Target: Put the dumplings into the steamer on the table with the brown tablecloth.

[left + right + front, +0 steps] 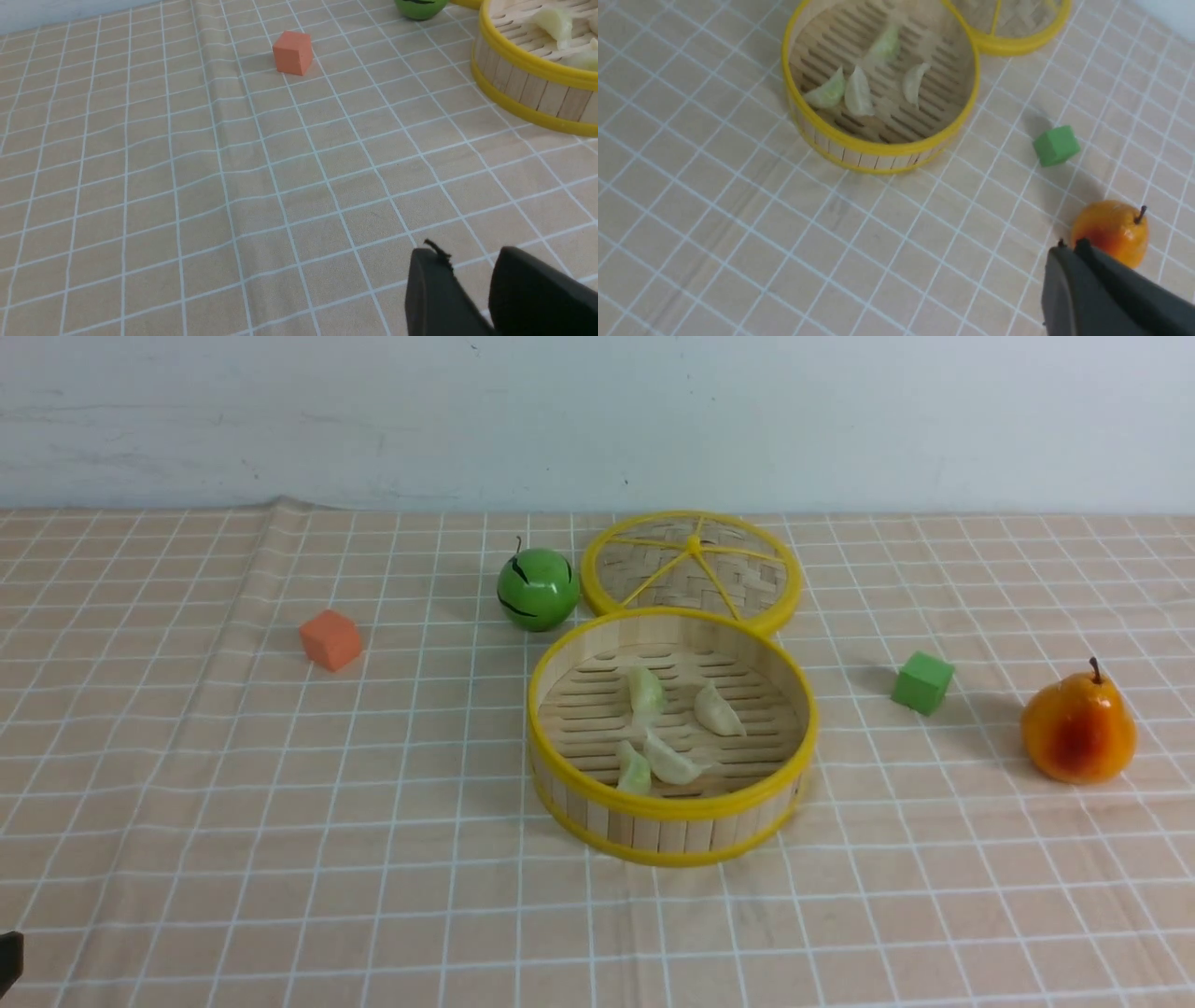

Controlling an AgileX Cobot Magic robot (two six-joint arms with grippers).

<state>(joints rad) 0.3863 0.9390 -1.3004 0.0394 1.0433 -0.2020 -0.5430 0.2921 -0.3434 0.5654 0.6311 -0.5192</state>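
The right pincer (1069, 249) is pressed shut on nothing, hanging above the cloth near the orange pear (1111, 231) on the right side of the desk (187, 821). The left pincer (467, 266) stands partly apart with nothing between its fingers, raised over bare brown tablecloth (187, 186) on the near left, well apart from the orange cube (293, 52). Both arms sit pulled back toward the near edge, hardly entering the front view. All four dumplings (667, 761) lie inside the steamer (672, 807) at the centre, two greenish and two cream, clustered on the slotted floor. They look light, smooth and a little slippery; if one had to be lifted, a pinch across the plump middle of the crescent would likely hold best. Behind the steamer lies the woven lid (691, 565), beside a small striped watermelon, and a green cube (922, 681) sits to the right.
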